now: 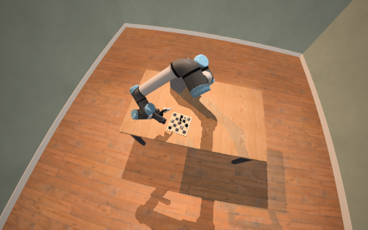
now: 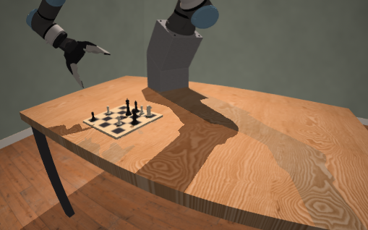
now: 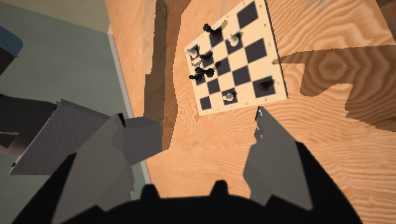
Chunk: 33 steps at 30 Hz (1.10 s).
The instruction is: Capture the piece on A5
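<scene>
A small chessboard (image 2: 122, 121) lies near the table's left end and also shows in the top view (image 1: 179, 123) and the wrist view (image 3: 235, 57). Several black and white pieces stand upright on it. A black pawn (image 2: 92, 116) stands alone at the left corner, and a tall black piece (image 2: 127, 107) stands among a cluster towards the back. The edge letters are too small to read. My gripper (image 2: 95, 69) hangs high above the table's left edge, to the left of the board and apart from it. It is open and empty, and its fingers are spread wide in the wrist view.
The grey robot pedestal (image 2: 169, 58) stands on the table's far edge behind the board. The table's left edge (image 3: 127, 100) runs just under the gripper, with floor beyond it. The arm's shadow lies across the table to the right of the board.
</scene>
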Each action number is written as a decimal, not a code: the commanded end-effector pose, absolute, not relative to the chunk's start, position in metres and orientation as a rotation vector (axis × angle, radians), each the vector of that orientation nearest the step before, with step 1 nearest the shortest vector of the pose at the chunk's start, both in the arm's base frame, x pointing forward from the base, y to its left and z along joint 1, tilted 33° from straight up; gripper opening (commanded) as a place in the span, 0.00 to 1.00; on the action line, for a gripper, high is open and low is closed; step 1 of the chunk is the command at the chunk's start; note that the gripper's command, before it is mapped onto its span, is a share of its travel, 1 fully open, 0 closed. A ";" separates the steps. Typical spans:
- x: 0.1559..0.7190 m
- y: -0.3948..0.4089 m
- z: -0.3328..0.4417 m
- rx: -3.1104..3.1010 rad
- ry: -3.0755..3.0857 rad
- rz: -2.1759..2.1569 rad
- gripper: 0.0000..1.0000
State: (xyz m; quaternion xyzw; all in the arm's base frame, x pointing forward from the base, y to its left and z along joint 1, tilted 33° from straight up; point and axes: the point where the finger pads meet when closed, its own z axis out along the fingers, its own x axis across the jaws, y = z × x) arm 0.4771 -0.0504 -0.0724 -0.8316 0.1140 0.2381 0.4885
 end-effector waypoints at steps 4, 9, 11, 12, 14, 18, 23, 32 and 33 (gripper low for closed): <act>0.477 -0.059 -0.098 -1.885 0.153 0.460 1.00; 0.476 -0.062 -0.111 -1.828 0.112 0.392 1.00; 0.475 -0.065 -0.119 -1.793 0.088 0.346 1.00; 0.475 -0.066 -0.123 -1.776 0.077 0.323 1.00; 0.475 -0.067 -0.126 -1.760 0.066 0.301 1.00; 0.473 -0.070 -0.141 -1.700 0.031 0.212 1.00; 0.472 -0.072 -0.148 -1.674 0.017 0.169 1.00; 0.469 -0.077 -0.176 -1.577 -0.028 -0.005 1.00; 0.468 -0.077 -0.179 -1.568 -0.031 -0.022 1.00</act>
